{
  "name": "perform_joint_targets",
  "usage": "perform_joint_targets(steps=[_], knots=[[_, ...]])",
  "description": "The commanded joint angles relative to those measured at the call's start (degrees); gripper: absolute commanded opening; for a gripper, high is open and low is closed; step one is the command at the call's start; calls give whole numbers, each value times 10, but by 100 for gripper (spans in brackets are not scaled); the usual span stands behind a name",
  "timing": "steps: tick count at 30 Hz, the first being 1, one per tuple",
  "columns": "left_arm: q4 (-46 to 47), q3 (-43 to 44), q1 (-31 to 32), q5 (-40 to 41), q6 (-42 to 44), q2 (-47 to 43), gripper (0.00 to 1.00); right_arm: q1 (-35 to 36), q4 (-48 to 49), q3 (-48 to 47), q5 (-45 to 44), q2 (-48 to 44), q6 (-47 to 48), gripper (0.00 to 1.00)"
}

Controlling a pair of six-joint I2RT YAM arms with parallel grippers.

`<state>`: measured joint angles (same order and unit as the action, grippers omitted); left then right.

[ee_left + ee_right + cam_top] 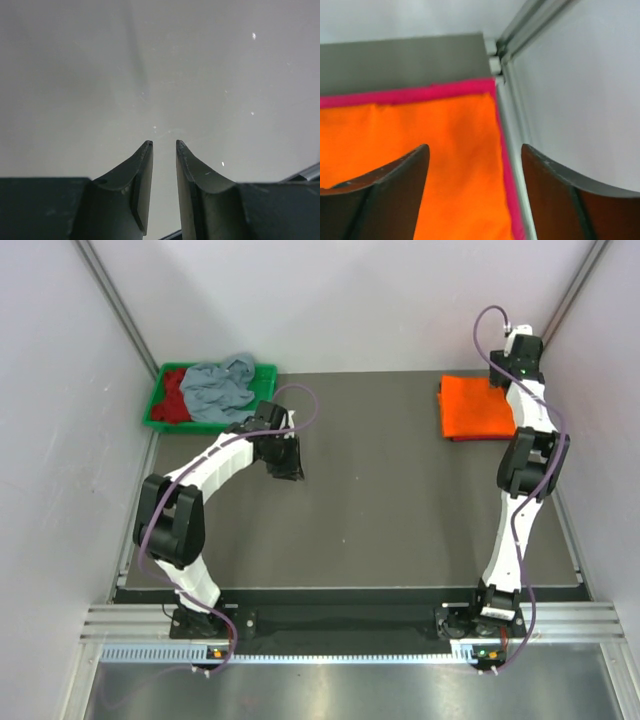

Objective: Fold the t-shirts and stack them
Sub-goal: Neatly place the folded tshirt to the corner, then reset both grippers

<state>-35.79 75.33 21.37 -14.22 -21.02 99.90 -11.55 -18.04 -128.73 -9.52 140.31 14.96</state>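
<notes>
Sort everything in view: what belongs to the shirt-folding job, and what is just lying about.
Job:
orange t-shirt, folded, far right
magenta t-shirt, under it
grey-blue t-shirt, crumpled
dark red t-shirt, crumpled

Lying about:
green tray, holding the two crumpled shirts
table

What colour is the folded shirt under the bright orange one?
Magenta pink; the lower cloth shirt shows best in right wrist view.

Four t-shirts in all: one orange t-shirt (pixel 478 408), one pink t-shirt (pixel 410 93), one grey-blue t-shirt (pixel 220 390), one dark red t-shirt (pixel 175 398). One green tray (pixel 266 371). One worktop (pixel 380 500). Two arms, namely left arm (pixel 200 475) and right arm (pixel 515 530). Two end effectors, namely left end effector (pixel 164 145) and right end effector (pixel 474 146).
</notes>
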Motion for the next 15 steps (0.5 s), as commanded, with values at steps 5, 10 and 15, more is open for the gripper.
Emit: perform_joint_targets(steps=[5,10,15], knots=[[63,-13,-2,-37,15,-103,33,44,-86,144,-19,-254,-210,100],[87,-20,-3,-44,18,-169,35,82,-139,336,76,-442,-267,100],[108,-17,-3,-78,7,-252,40,119,-163,533,165,-640,-314,100]])
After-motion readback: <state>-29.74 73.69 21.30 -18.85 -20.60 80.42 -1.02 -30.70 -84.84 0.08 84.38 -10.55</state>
